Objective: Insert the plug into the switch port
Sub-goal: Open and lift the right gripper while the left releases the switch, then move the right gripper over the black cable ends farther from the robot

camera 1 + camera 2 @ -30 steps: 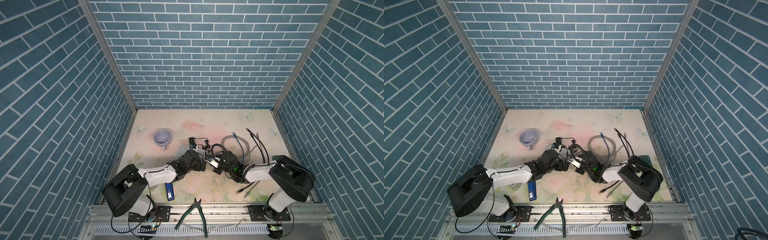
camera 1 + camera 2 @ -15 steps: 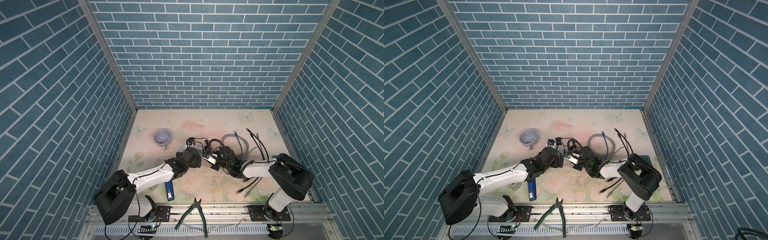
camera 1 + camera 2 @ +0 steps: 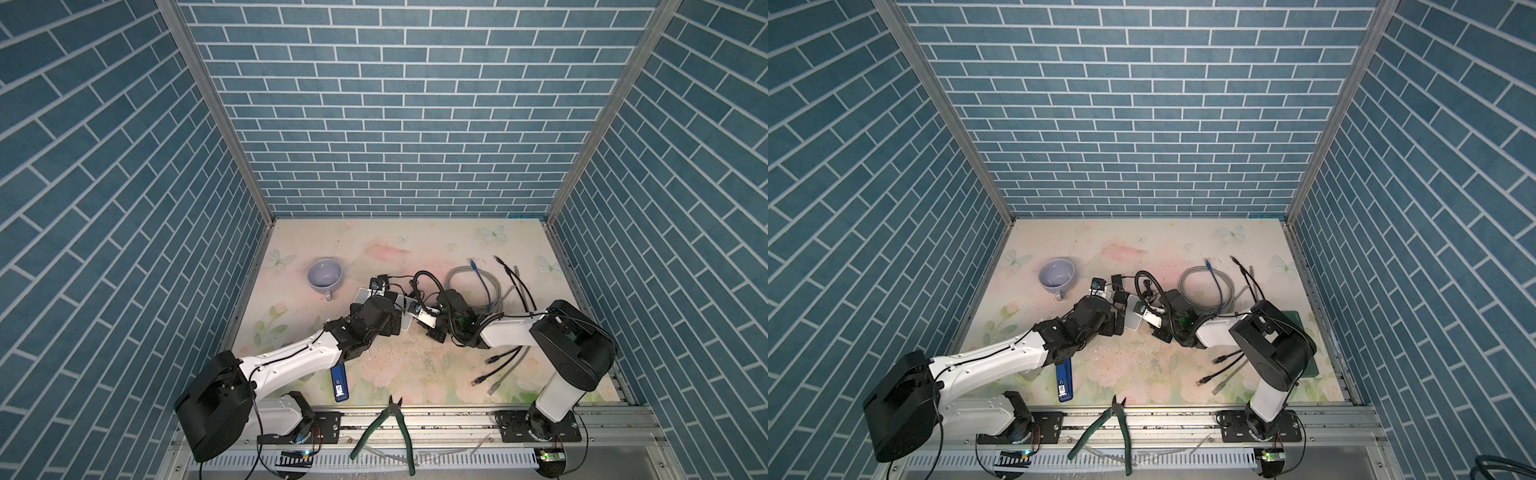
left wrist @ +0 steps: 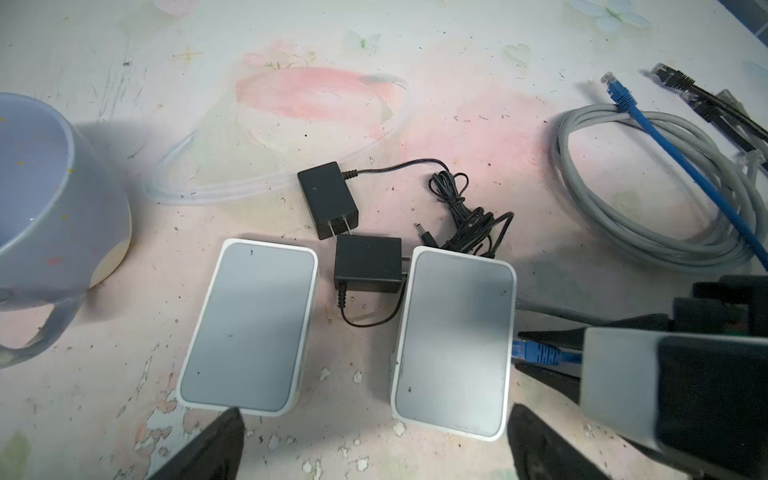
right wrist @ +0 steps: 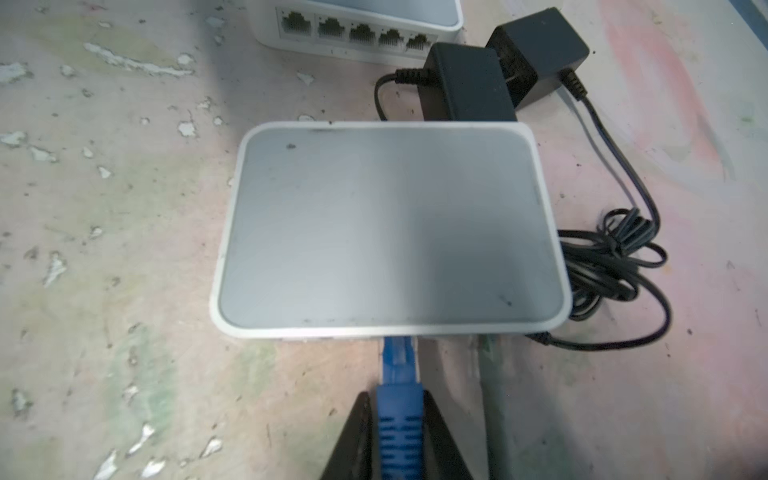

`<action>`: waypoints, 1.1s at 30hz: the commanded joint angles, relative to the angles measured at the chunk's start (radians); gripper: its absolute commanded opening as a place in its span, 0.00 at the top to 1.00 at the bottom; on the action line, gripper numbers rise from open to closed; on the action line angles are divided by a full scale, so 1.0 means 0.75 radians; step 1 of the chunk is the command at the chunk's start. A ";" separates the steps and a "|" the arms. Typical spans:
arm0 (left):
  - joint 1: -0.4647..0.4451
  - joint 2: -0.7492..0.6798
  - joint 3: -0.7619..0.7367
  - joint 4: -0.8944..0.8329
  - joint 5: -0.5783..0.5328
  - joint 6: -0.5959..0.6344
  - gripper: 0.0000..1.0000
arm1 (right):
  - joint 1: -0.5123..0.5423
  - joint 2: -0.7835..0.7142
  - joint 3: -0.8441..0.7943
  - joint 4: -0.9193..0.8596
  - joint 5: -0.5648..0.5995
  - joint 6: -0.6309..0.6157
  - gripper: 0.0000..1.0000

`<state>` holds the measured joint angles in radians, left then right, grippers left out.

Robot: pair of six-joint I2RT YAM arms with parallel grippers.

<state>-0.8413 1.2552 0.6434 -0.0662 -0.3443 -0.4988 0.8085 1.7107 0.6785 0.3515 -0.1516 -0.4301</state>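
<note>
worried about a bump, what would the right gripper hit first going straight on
Probably the near edge of the white switch; the blue plug between the right gripper's fingers reaches it.

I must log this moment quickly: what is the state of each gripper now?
Left gripper: open wide, holding nothing.
Right gripper: jaws close around the blue plug at the switch; whether it grips cannot be told.

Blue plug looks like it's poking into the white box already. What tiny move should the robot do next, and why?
Probably open the right end effector and back straight away: the blue plug has its tip hidden in the side of the white box, so nothing seems left to push.
</note>
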 commanded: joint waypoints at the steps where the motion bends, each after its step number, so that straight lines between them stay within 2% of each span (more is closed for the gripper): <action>1: 0.002 -0.042 -0.063 0.094 -0.015 0.012 0.00 | 0.004 0.009 -0.008 -0.137 0.008 0.023 0.74; 5: 0.009 -0.080 -0.118 0.184 0.031 0.033 0.00 | 0.004 -0.032 -0.021 -0.126 -0.005 0.033 0.66; 9: 0.009 -0.128 -0.187 0.278 0.011 -0.002 0.00 | 0.002 -0.122 -0.023 -0.173 -0.018 0.045 0.57; 14: 0.013 -0.200 -0.268 0.352 -0.012 -0.044 0.01 | -0.004 -0.267 -0.050 -0.291 -0.041 0.084 0.55; 21: 0.013 -0.189 -0.217 0.270 0.111 0.078 0.00 | -0.018 -0.551 -0.069 -0.540 -0.025 0.121 0.57; 28: 0.011 -0.110 -0.187 0.308 0.196 0.111 0.00 | -0.112 -0.775 0.025 -0.942 0.108 -0.097 0.60; 33: 0.010 -0.051 -0.156 0.309 0.246 0.145 0.00 | -0.215 -0.880 0.063 -1.218 0.052 -0.349 0.60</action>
<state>-0.8364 1.1992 0.4938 0.1555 -0.1959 -0.4232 0.6708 1.0935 0.6857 -0.3641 -0.1013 -0.5392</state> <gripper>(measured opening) 0.995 0.402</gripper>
